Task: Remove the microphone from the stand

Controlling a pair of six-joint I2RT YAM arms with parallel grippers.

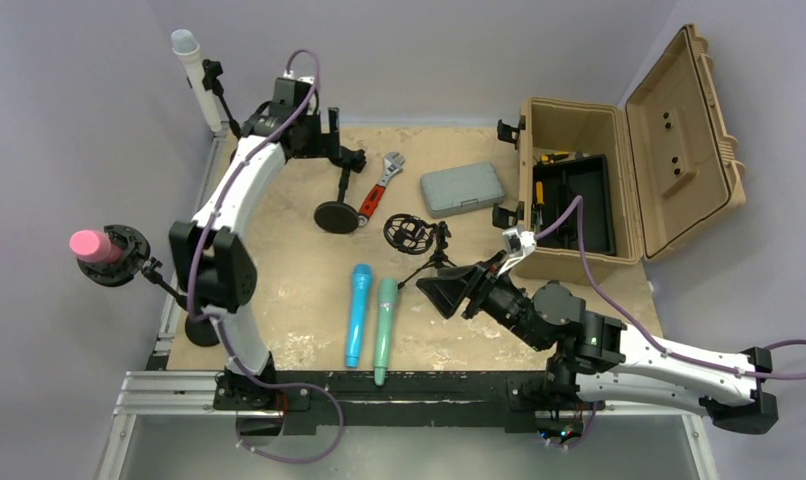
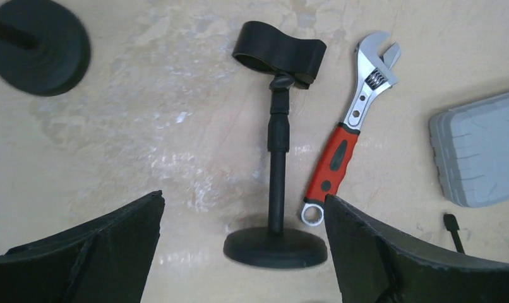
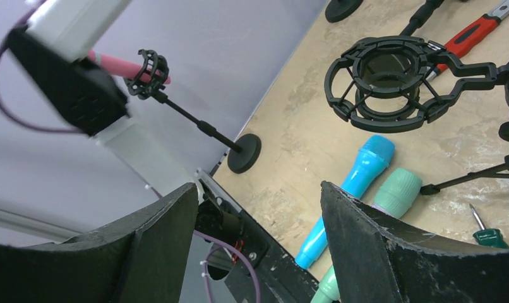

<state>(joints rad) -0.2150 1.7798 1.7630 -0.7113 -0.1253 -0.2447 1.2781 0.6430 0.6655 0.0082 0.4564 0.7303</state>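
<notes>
A white microphone sits clipped in a stand at the back left. A pink microphone rests in a shock mount on a stand at the left edge. A blue microphone and a green microphone lie side by side on the table. My left gripper hangs open over a short black stand whose clip is empty. My right gripper is open and empty, near the two lying microphones.
A red-handled wrench lies right of the short stand, with a grey case beyond it. An empty shock mount stands on a small tripod mid-table. An open tan toolbox fills the back right. A green screwdriver lies nearby.
</notes>
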